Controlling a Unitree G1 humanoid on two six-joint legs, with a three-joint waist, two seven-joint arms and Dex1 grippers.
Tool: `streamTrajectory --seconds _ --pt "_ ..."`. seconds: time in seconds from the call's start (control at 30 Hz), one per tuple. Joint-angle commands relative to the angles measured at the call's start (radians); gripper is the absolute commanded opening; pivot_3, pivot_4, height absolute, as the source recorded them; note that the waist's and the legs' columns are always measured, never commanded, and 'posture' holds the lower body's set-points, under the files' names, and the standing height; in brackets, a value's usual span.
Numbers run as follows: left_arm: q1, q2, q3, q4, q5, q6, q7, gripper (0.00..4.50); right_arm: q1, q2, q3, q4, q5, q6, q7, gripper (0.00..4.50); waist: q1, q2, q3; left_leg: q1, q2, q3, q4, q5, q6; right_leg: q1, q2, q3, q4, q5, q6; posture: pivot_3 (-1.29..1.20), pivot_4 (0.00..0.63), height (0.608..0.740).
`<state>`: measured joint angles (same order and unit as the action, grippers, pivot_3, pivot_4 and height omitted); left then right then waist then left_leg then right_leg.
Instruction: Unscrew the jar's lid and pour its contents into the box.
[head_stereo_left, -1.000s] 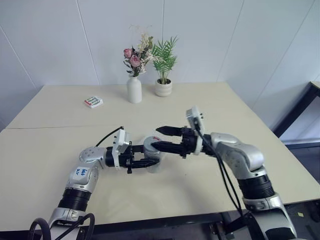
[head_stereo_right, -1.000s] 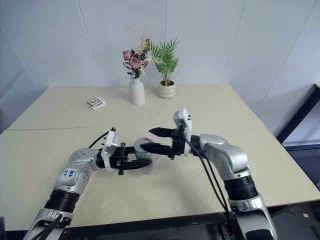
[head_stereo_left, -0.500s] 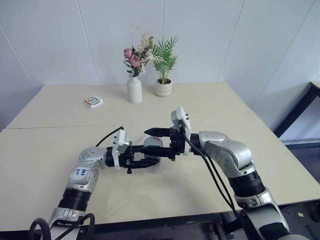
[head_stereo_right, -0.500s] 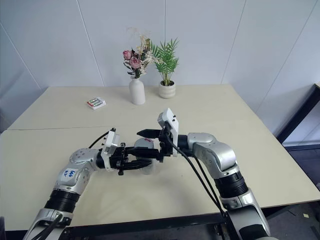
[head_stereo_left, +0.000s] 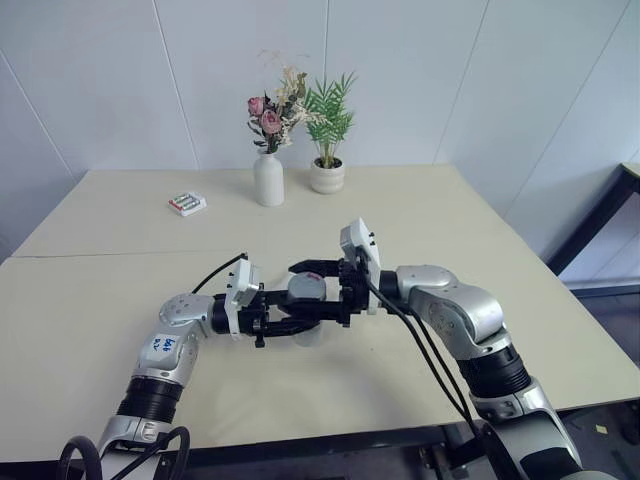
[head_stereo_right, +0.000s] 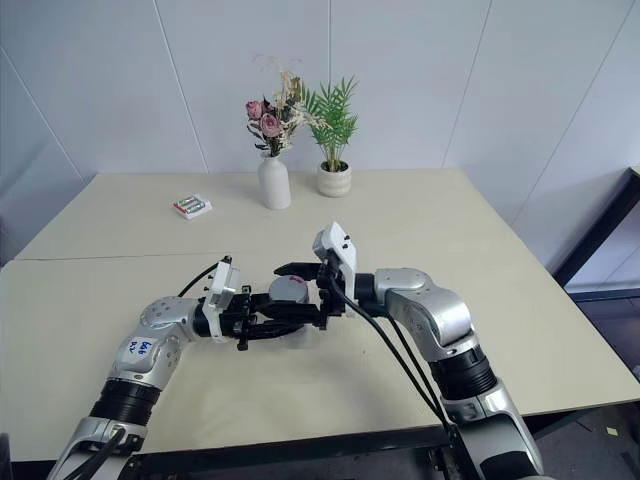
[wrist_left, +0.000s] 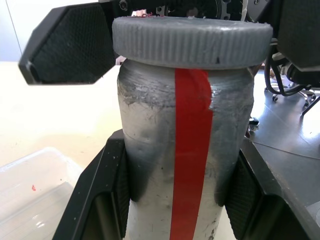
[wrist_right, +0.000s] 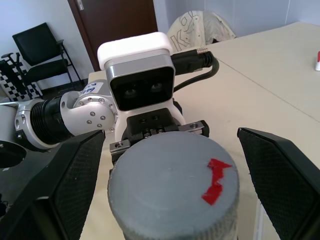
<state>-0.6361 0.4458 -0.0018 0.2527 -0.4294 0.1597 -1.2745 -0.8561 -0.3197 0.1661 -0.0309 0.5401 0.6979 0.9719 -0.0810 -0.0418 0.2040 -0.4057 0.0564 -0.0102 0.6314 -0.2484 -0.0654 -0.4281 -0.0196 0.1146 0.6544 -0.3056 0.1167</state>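
My left gripper (wrist_left: 180, 210) is shut on the silvery-grey jar (wrist_left: 150, 150), which has a red stripe and is held upright above the table. The grey ribbed lid (wrist_right: 170, 185) with its small red mark sits on the jar (head_stereo_left: 305, 302). My right gripper (head_stereo_left: 300, 289) is open and reaches in from the right, one black finger (wrist_right: 65, 180) on either side of the lid and apart from it. The clear box (wrist_left: 30, 175) lies on the table just below and beside the jar. The contents are hidden inside the jar.
At the far side of the table stand a white vase (head_stereo_left: 267, 180) with flowers and a small white plant pot (head_stereo_left: 326, 176). A green-and-white packet (head_stereo_left: 187, 204) lies at the far left. The table's near edge (head_stereo_left: 300, 435) runs below my arms.
My right gripper has moved left to the jar, and its open fingers now flank the lid. The left gripper and the jar have stayed in place.
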Motion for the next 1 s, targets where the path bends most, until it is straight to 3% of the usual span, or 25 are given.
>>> streamTrajectory --seconds 0.03,0.63,1.0 --pt "-0.003 0.005 0.008 -0.012 -0.009 -0.011 -0.003 2.03 -0.011 0.005 -0.037 -0.004 0.017 -0.02 -0.002 4.48 0.0 0.0 0.0 0.0 0.0 0.0 0.0 0.0 0.0 0.0 0.0 0.0 0.0 0.0 0.0 0.0 0.15 0.74" --pt "-0.008 0.008 0.009 -0.009 -0.012 -0.012 0.005 2.03 -0.007 -0.09 -0.084 0.088 -0.019 -0.077 0.019 4.48 -0.001 0.0 0.0 0.0 0.0 0.0 0.0 0.0 0.0 0.0 0.0 0.0 0.0 0.0 0.0 0.0 0.15 0.74" --pt "-0.001 -0.003 0.002 -0.012 -0.016 -0.013 0.011 2.03 0.012 -0.151 -0.136 0.073 0.035 -0.044 0.031 4.48 0.005 0.0 0.0 0.0 0.0 0.0 0.0 0.0 0.0 0.0 0.0 0.0 -0.001 0.0 0.0 0.0 0.15 0.74"
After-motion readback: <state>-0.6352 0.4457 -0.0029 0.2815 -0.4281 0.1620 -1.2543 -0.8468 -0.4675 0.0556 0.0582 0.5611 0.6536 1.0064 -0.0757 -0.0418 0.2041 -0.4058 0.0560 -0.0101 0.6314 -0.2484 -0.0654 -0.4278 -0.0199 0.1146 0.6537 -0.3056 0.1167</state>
